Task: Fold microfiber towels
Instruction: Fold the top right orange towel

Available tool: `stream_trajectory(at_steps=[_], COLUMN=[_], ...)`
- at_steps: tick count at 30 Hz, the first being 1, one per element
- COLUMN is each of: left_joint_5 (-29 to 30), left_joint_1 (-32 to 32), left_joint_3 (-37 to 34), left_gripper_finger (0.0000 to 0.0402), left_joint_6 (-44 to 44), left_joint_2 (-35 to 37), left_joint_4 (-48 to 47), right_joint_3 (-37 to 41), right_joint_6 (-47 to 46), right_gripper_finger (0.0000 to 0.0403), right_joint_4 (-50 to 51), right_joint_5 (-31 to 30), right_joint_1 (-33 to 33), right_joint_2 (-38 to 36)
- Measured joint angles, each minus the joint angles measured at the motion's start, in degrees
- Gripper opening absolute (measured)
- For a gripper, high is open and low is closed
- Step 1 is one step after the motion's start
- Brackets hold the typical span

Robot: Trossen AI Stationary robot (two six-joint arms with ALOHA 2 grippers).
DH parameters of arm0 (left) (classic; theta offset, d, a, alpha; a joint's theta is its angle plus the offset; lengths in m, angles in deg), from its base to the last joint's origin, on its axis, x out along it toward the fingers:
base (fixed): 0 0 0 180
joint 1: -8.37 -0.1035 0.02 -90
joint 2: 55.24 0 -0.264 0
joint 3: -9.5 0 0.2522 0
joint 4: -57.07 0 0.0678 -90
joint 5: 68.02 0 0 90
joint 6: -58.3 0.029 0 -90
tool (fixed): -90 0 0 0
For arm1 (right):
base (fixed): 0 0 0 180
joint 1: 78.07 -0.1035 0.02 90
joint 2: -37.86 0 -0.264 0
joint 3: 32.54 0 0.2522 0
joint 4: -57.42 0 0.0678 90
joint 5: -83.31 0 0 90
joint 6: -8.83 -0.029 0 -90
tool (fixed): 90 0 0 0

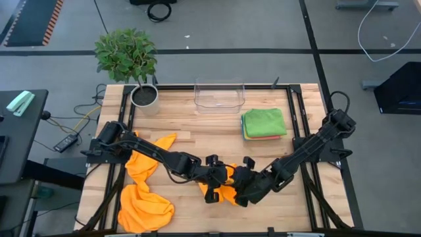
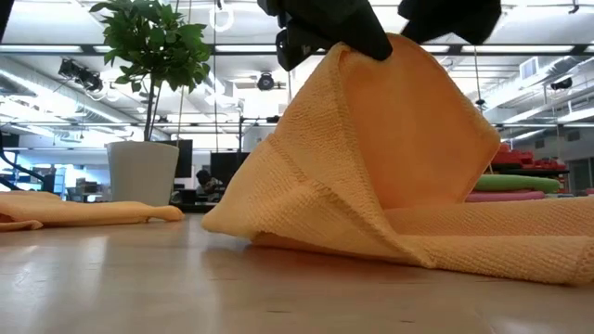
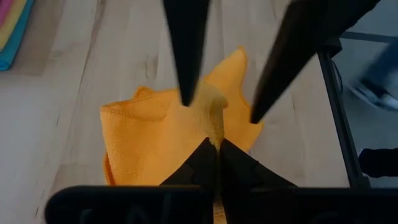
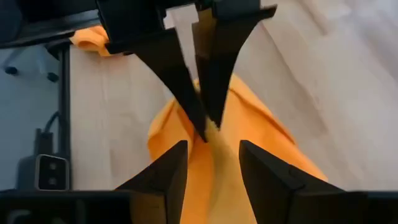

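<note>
Towel held up at mid-desk

Orange towel (image 1: 227, 191) sits near the desk's (image 1: 197, 141) front edge, peaked like a tent. Left claw (image 3: 216, 146) pinches its top fold shut; right claw (image 4: 214, 158) stands half-wide around the same peak, gripping nothing. I'd let the right claw close beside the left before spreading. The towel's long axis trails along the desk, apex upward.

Both arms reach in low toward the middle of the tabletop's front edge. The left gripper (image 3: 216, 163) has its two fingers pressed tight together, pinching a raised fold of an orange towel (image 3: 155, 134). The right gripper (image 4: 211, 163) faces it, almost touching, with its fingers spread apart on either side of the same fold.
</note>
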State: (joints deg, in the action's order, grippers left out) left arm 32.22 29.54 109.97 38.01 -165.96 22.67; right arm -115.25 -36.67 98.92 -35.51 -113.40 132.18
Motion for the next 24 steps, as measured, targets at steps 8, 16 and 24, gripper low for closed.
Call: stream_trajectory(at_steps=[8, 16, 24], left_joint_5=[0.0, 0.0, 0.0], left_joint_1=[-0.5, -2.1, -3.2], left_joint_3=[0.0, 0.0, 0.0], left_gripper_finger=[0.0016, 0.0008, 0.0011], left_joint_6=[-0.1, -3.8, -6.1], left_joint_2=[0.0, 0.0, 0.0], left_joint_4=[0.0, 0.0, 0.0], right_joint_3=[0.0, 0.0, 0.0], right_joint_6=[-4.6, -11.0, -10.5], right_gripper_finger=[0.0155, 0.0146, 0.0136], right_joint_4=[2.2, 10.1, 11.1], right_joint_5=[0.0, -1.5, -4.2], right_joint_1=[0.3, 0.2, 0.8], right_joint_2=[0.0, 0.0, 0.0])
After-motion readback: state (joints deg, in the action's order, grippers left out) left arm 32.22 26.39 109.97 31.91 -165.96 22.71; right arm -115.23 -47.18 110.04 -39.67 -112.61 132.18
